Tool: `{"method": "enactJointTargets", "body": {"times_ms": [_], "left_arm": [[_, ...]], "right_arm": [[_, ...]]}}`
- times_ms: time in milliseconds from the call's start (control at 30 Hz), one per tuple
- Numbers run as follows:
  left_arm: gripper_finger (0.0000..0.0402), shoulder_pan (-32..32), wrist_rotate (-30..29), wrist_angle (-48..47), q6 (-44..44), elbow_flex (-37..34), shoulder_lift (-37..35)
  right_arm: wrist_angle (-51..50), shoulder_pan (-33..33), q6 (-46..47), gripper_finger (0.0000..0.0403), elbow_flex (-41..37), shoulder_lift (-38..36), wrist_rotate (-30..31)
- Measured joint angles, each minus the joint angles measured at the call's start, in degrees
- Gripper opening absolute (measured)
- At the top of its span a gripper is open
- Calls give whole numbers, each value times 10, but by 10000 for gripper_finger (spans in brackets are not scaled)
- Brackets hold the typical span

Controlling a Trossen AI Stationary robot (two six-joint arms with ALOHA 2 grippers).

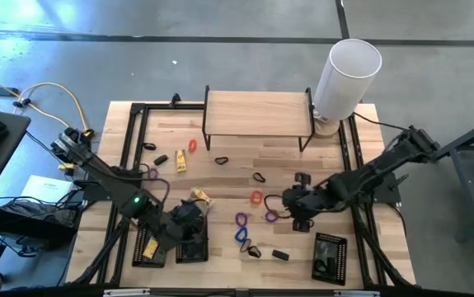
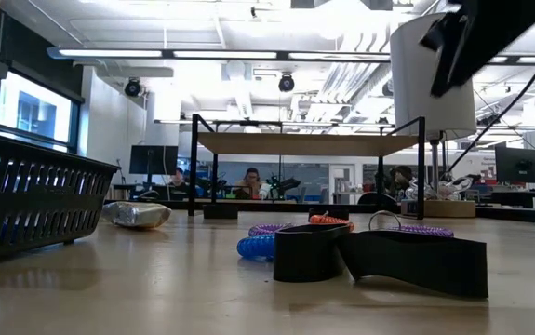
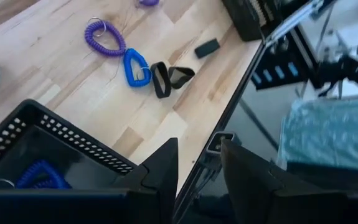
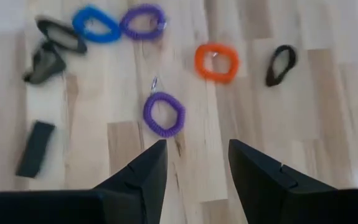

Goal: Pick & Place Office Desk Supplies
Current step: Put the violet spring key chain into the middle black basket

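Small supplies lie scattered on the wooden table. A purple loop point(image 4: 164, 114) lies just beyond the fingertips of my right gripper point(image 4: 194, 165), which hangs open above it with nothing between its fingers. An orange loop point(image 4: 216, 61), a black loop point(image 4: 281, 64), a blue loop point(image 4: 96, 23), another purple loop point(image 4: 142, 22) and black clips point(image 4: 48, 53) lie farther off. My left gripper point(image 3: 197, 168) stands open over the near-left black mesh tray point(image 3: 73, 140), which holds a blue loop point(image 3: 38, 177). Yellow packets point(image 1: 181, 162) lie at mid-left.
A wooden shelf on black legs point(image 1: 257, 115) and a tall white cylinder point(image 1: 348, 74) stand at the far side. Two black mesh trays point(image 1: 148, 247) sit near left, and another tray point(image 1: 330, 257) near right. Black rails point(image 1: 129, 148) run along the table's left and right edges.
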Motion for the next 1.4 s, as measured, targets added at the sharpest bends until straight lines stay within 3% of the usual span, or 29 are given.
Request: {"method": "enactJointTargets", "body": {"times_ms": [300,600,1167,1400], "left_arm": [[117,-30,-93,3,-69,0,0],[117,-50,-96,29,-79,0,17],[117,-74,-82,82,-74,0,75],[117,-94,-83,82,-68,0,75]], "right_arm": [[68,-37,-19,159,0,117,-21],[92,-38,-18,159,0,211,-31],[167,-72,-18,159,0,240,-53],[184,-101,-19,159,-2,257,-147]]}}
